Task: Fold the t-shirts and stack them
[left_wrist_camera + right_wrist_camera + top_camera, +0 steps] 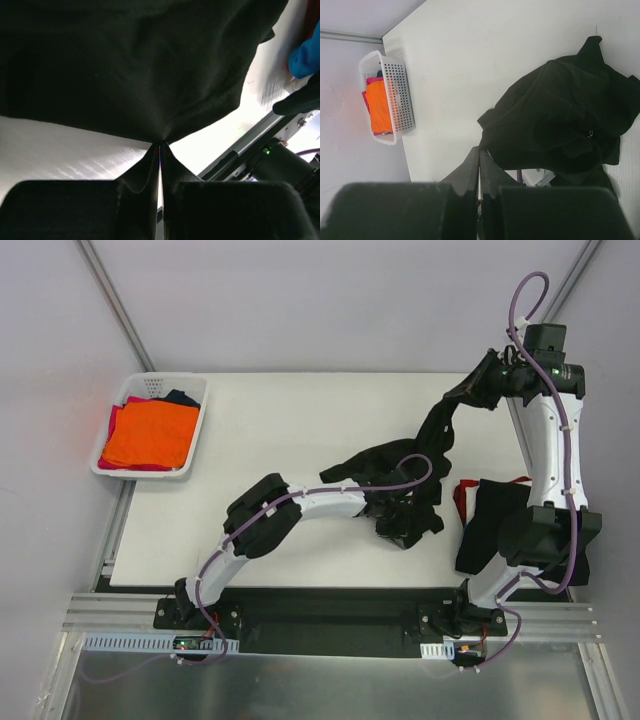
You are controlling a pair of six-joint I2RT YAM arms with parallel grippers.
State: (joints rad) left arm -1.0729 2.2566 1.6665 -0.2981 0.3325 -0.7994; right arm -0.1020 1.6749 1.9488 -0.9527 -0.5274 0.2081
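A black t-shirt [435, 435] hangs stretched between my two grippers over the middle right of the table. My right gripper [472, 390] is raised at the far right and is shut on the shirt's upper end; in the right wrist view the shirt [560, 120] bunches just past the shut tips [480, 150]. My left gripper [398, 528] is low near the table's front, shut on the lower hem, and the cloth [140, 65] puckers into its pinched tips [160, 143]. Another black t-shirt [490, 515] lies on a red one [462, 495] at the right front.
A white lattice basket [198, 425] stands at the back left corner with an orange t-shirt [150, 435] on top of red and navy ones. The right wrist view shows the same basket [402, 105]. A blue patch [305, 52] shows at the right edge of the left wrist view.
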